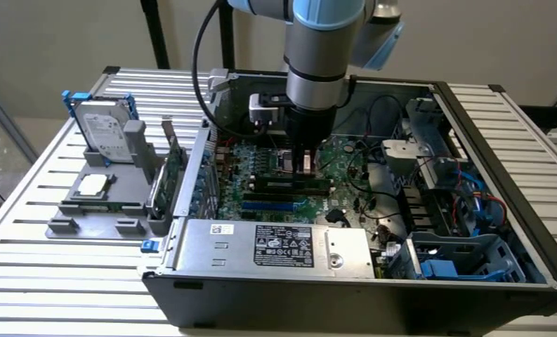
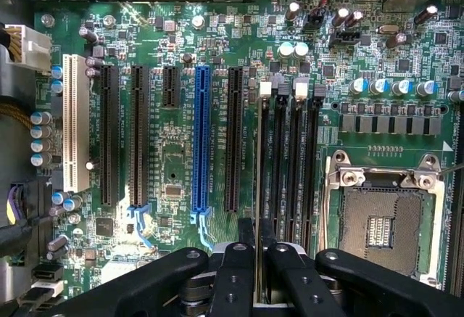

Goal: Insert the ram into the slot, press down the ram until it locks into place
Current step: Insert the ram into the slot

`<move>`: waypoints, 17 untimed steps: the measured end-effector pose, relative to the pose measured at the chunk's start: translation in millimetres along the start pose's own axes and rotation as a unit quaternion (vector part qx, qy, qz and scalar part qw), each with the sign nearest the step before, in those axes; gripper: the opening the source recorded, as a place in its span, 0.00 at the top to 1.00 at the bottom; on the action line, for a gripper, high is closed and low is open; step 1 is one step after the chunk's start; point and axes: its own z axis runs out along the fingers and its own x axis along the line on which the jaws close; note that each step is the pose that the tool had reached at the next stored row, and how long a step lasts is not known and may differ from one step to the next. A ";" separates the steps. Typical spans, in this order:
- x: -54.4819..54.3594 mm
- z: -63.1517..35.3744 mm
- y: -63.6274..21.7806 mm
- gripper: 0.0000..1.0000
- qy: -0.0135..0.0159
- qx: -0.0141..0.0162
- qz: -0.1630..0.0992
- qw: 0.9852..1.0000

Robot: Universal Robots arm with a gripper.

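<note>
Ram [image 2: 259,172]: a thin green stick, seen from its thin edge in the wrist view. It stands on its long edge, right in line with the slot and on top of it. I cannot tell how deep it sits.
Slot [image 2: 265,154]: a long black slot with a small white clip [image 2: 265,89] at one end. It is the outer one in a row of four slots lying side by side, on the side nearest the blue socket.
Gripper [image 2: 259,248]: the two black fingers [image 2: 233,273] are squeezed onto the ram, one on each flat side.
Blue socket [image 2: 201,143]: it lies the same way as the slot, with one long black socket [image 2: 233,139] between them.
Chip holder [image 2: 380,219]: a square metal frame on the green board, on the far side of the four slots from the blue socket.
Arm [image 1: 316,63]: on the exterior view's clock face it comes down from 12 o'clock into the open computer case [image 1: 503,140].
Hard drive [image 1: 105,130]: on the table [image 1: 34,281], well apart from the gripper, at about 9 o'clock from it in the exterior view.
Silver box [image 1: 269,246]: inside the case, at about 6 o'clock from the gripper in the exterior view.
</note>
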 end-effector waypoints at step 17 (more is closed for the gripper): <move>-3.2 0.7 1.5 0.86 0.000 0.007 0.001 1.000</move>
